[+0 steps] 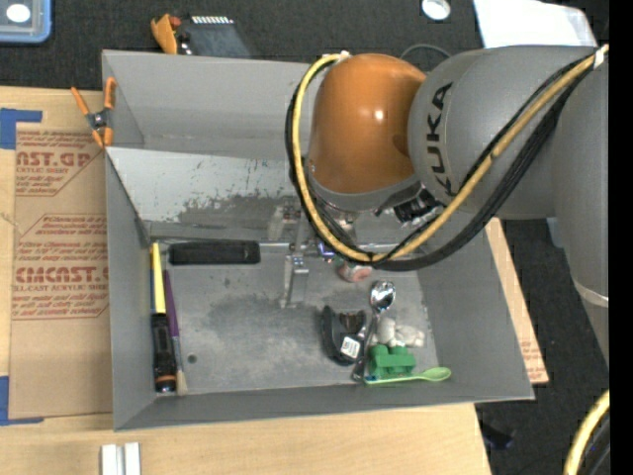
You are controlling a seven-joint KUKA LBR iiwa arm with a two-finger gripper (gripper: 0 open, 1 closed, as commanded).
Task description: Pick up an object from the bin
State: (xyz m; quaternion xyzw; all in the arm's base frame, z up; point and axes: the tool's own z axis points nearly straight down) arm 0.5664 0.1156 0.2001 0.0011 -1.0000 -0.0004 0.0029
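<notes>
My gripper (296, 268) hangs under the orange dome over the middle of the bin floor, above bare metal. A flat black bar (214, 254) lies just to its left, apart from it. To its lower right lie a shiny metal spoon (382, 295) and a curved black piece with a white label (340, 336). Nothing shows in the gripper.
Beyond the spoon a small heap holds a green block (393, 363), a light green plastic spoon (428, 374) and white bits (406, 336). A yellow pencil (155, 277), a purple stick and a black marker (163, 349) lie along the left wall. The arm covers the bin's upper right.
</notes>
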